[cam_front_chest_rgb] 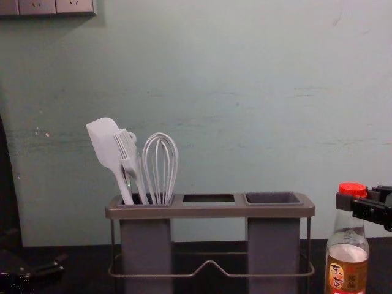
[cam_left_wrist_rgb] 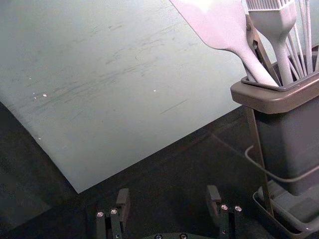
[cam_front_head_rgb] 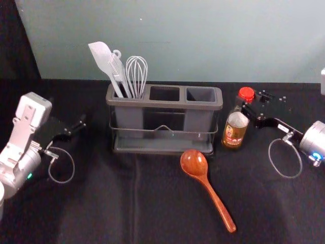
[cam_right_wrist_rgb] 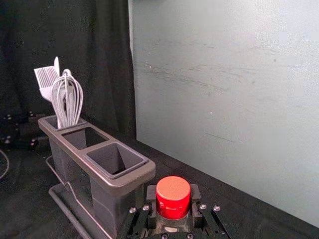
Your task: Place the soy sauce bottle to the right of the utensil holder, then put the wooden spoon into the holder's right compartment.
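Note:
Just right of the utensil holder point(cam_front_head_rgb: 165, 104), the soy sauce bottle point(cam_front_head_rgb: 235, 129) stands upright with its red cap up; my right gripper point(cam_front_head_rgb: 247, 104) is at its neck. The right wrist view has the red cap point(cam_right_wrist_rgb: 173, 196) between the fingers of my right gripper point(cam_right_wrist_rgb: 173, 219), shut on the bottle. In the chest view the bottle point(cam_front_chest_rgb: 347, 263) is beside the holder point(cam_front_chest_rgb: 210, 211). The wooden spoon point(cam_front_head_rgb: 207, 185) lies in front of the holder, bowl toward it. My left gripper point(cam_front_head_rgb: 76, 129) is parked at the left; in its wrist view the left gripper point(cam_left_wrist_rgb: 168, 199) is open, holding nothing.
A white spatula point(cam_front_head_rgb: 105, 62), a brush and a whisk point(cam_front_head_rgb: 136, 73) stand in the holder's left compartment. The middle and right compartments are empty. A pale wall point(cam_front_head_rgb: 188, 40) rises behind the black-covered table point(cam_front_head_rgb: 101, 203).

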`<state>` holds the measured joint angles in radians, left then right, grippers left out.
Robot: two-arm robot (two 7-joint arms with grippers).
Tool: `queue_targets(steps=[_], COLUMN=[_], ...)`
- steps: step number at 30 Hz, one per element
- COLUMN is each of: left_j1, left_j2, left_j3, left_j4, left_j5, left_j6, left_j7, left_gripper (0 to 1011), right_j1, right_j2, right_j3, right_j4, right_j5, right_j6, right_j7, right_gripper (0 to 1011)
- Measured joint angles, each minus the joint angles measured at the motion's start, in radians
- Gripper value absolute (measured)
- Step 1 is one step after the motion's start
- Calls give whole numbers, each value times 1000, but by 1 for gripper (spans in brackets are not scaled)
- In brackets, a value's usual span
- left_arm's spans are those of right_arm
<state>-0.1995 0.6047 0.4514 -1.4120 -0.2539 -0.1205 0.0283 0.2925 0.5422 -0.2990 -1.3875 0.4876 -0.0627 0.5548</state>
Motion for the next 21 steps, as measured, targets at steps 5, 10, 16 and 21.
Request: queue_targets(steps=[5, 10, 16, 21], left_j1=[0, 0, 0, 0], left_j2=[0, 0, 0, 0], left_j3=[0, 0, 0, 0], left_j4=[0, 0, 0, 0], left_j5=[0, 0, 0, 0], left_j6=[0, 0, 0, 0], left_j7=[0, 0, 0, 0], left_gripper=[1005, 1005, 1005, 1005], right_j1=[0, 0, -1, -1], right_j2=[0, 1, 1, 1], right_j3=[0, 1, 1, 1], right_j4=[-1, -2, -2, -3], right_j5=[0, 1, 1, 1], right_j6=[0, 0, 0, 0], right_j7=[0, 0, 0, 0], right_gripper=[381, 490, 691, 818])
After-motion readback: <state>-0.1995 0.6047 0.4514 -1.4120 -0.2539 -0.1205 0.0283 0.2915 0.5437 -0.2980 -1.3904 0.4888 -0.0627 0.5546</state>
